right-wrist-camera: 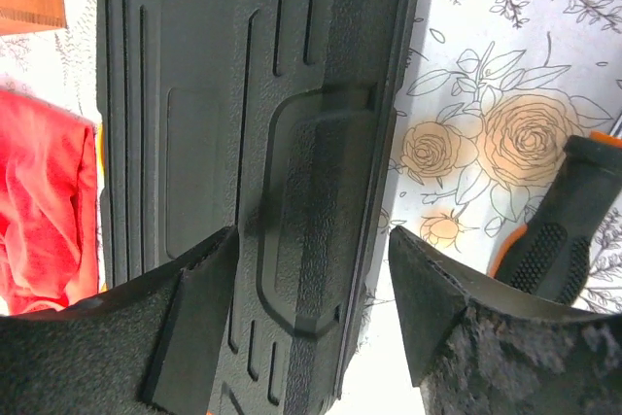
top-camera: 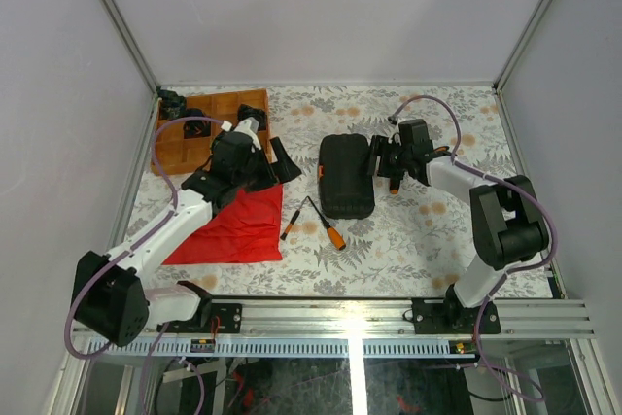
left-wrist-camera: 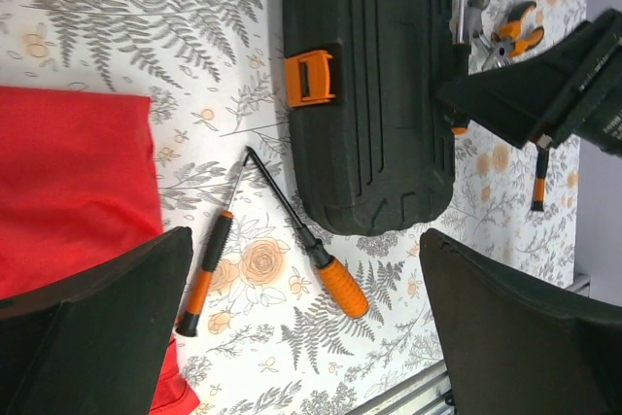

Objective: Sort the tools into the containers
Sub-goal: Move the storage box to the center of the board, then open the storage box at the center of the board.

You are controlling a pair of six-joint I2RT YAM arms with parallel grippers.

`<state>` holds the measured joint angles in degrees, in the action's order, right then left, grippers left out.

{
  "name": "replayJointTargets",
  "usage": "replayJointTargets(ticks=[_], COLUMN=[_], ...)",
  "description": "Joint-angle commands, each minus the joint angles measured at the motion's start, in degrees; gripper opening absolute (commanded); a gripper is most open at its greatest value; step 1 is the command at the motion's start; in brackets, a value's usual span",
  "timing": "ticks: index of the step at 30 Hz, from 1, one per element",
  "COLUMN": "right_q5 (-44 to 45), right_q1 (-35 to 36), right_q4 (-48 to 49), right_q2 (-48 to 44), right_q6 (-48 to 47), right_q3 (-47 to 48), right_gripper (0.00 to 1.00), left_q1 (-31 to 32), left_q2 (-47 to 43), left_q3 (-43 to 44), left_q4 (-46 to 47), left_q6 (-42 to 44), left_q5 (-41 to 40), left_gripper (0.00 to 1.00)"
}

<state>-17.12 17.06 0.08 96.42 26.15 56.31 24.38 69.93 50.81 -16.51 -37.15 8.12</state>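
The black ribbed case (top-camera: pixel 346 177) lies shut in the middle of the table, its orange latch (left-wrist-camera: pixel 311 78) facing left. Left of it lie a slim screwdriver (left-wrist-camera: pixel 209 264) and a thick orange-handled screwdriver (left-wrist-camera: pixel 326 264), their tips close together. My left gripper (left-wrist-camera: pixel 301 323) hovers open above them, over the cloth's edge (top-camera: pixel 277 164). My right gripper (right-wrist-camera: pixel 311 269) is open and straddles the case's right edge (top-camera: pixel 377 157): one finger lies over the lid, the other beside the case with a gap. Orange-handled pliers (left-wrist-camera: pixel 515 31) and another small tool (left-wrist-camera: pixel 537 187) lie right of the case.
A red cloth (top-camera: pixel 238 230) is spread at the left front, under the left arm. A compartmented wooden tray (top-camera: pixel 209 123) stands at the back left. An orange-and-black handle (right-wrist-camera: pixel 569 240) lies close to my right finger. A metal rail (top-camera: pixel 389 313) runs along the near edge.
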Motion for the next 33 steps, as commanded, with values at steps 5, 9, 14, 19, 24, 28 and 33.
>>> replayJointTargets(ticks=[5,9,14,19,24,28,33], right_q5=[-8.3,-6.8,-5.2,-4.5,-3.8,-3.8,-3.8], right_q1=[-1.2,-1.8,-3.0,-3.1,-3.2,-3.3,-3.2], right_q4=[4.7,3.9,4.2,3.4,2.0,1.1,0.6], right_q2=[4.2,5.1,4.4,3.8,3.3,3.3,3.4], right_q6=[0.3,0.5,1.3,0.3,-1.1,-1.7,-2.1], right_q3=[2.1,1.6,-0.7,-1.5,-1.1,-0.8,-0.6], right_gripper=[0.66,0.59,0.51,0.49,0.48,0.46,0.46], left_q1=[4.1,4.5,4.6,4.6,4.7,5.0,5.1], left_q2=[6.3,9.6,15.2,21.1,26.8,30.3,32.3], left_q3=[3.2,3.8,6.5,10.9,15.3,17.3,17.5], left_q4=[5.7,6.4,6.3,6.4,6.4,6.3,6.1], left_q6=[0.6,-0.3,-1.3,-1.4,-0.8,-0.2,-0.6], left_q5=[-2.1,-3.0,-3.7,-4.1,-3.6,-3.6,-4.2], left_gripper=[0.96,0.95,0.94,0.91,0.86,0.79,0.72])
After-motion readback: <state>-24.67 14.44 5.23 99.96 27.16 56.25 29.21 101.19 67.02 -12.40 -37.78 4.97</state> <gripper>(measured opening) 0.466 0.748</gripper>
